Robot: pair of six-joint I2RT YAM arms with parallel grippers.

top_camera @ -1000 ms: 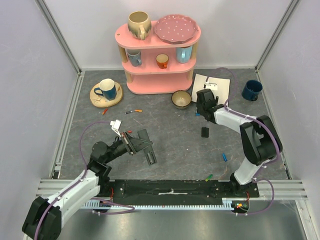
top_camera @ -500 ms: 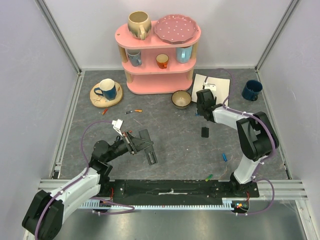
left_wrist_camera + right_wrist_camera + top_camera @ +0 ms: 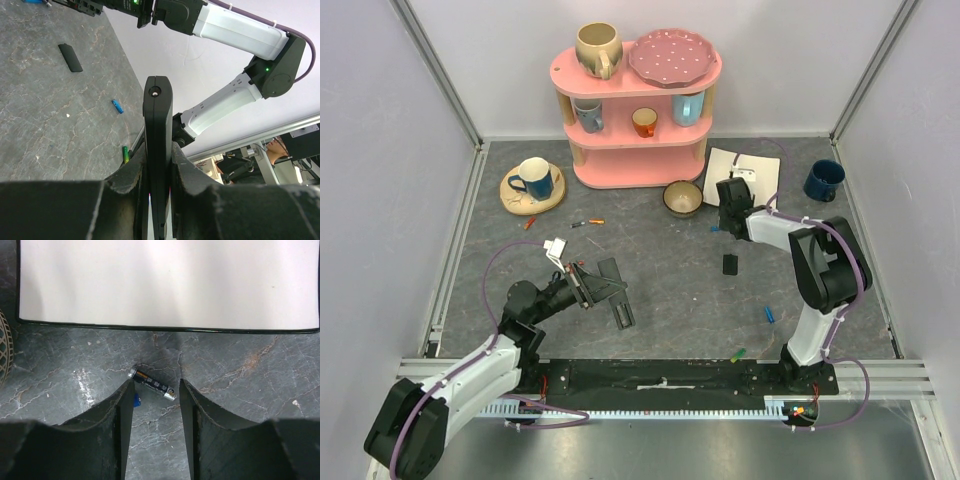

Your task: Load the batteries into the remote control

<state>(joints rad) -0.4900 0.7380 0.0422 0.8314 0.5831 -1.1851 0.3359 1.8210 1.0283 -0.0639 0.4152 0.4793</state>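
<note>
The remote control (image 3: 621, 312), a flat black slab, is held flat above the table with my left gripper (image 3: 592, 287) shut on it; in the left wrist view the remote control (image 3: 157, 110) stands up between the fingers of my left gripper (image 3: 158, 150). My right gripper (image 3: 156, 383) is low over the table by the white pad, jaws apart. A black battery (image 3: 150, 382) lies slanted on the table between its fingertips, not clamped. A blue scrap (image 3: 136, 400) shows beside the left finger. From above, my right gripper (image 3: 725, 216) hides that battery.
Loose batteries lie about: blue (image 3: 769, 313), green (image 3: 738, 353), orange (image 3: 588, 222). A small black cover (image 3: 730, 264) lies mid-table. The white pad (image 3: 750, 172) is just behind the right gripper, a bowl (image 3: 682, 197) to its left, a pink shelf (image 3: 640, 150) and mugs (image 3: 823, 180) further back.
The right gripper's jaws have narrowed around the battery and the arm has edged toward the pad. The left arm and remote have barely moved.
</note>
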